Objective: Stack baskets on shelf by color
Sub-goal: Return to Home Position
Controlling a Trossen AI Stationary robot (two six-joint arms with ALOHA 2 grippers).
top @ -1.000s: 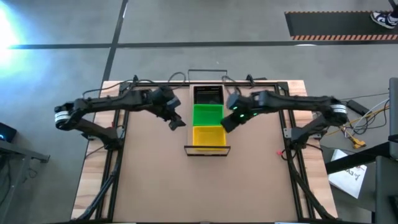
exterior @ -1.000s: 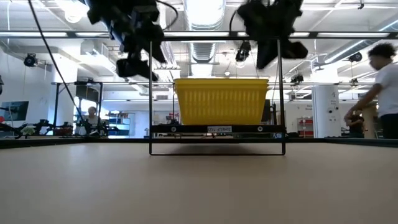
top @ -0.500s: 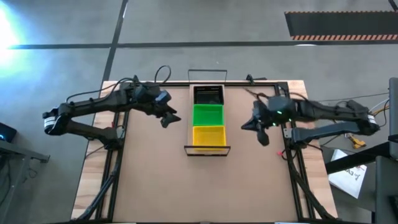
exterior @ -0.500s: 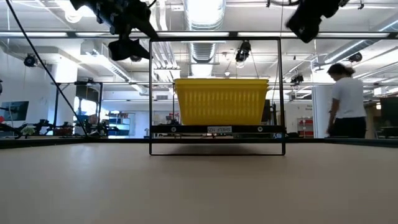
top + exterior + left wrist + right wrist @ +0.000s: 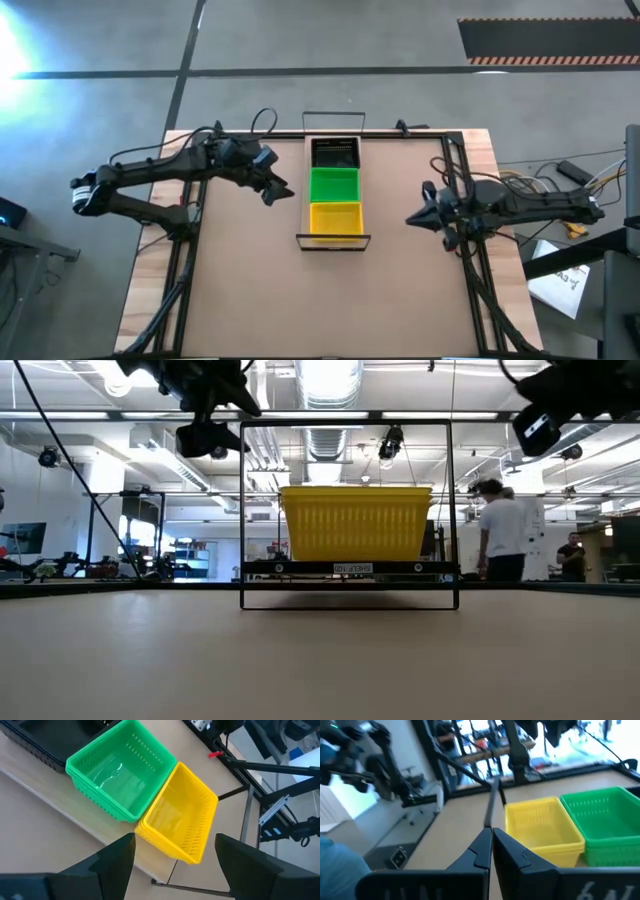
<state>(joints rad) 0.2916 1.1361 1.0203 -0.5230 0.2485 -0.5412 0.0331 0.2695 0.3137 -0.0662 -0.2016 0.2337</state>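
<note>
The shelf [image 5: 334,240] runs from 12 to 6 o'clock across the middle of the bench [image 5: 250,290], and all three colours sit on it in a row. The black baskets [image 5: 335,154] are at the 12 o'clock end, the green baskets [image 5: 334,186] are in the middle, and the yellow baskets [image 5: 335,217] are at the 6 o'clock end. Each group touches its neighbour, and nested rims show on the green and yellow ones in the left wrist view.

The left end effector [image 5: 277,190] hangs in the air at 9 o'clock from the green baskets, near the shelf but clear of it. Its fingers [image 5: 117,857] are spread wide apart with nothing between them. The right end effector [image 5: 414,218] is at 3 o'clock from the yellow baskets, well apart from them and close to the bench's edge. Its fingers [image 5: 481,851] are pressed together and empty.

In the low view both end effectors hang high — up by the top of the shelf's wire frame. A person [image 5: 497,535] stands in the room beyond.
</note>
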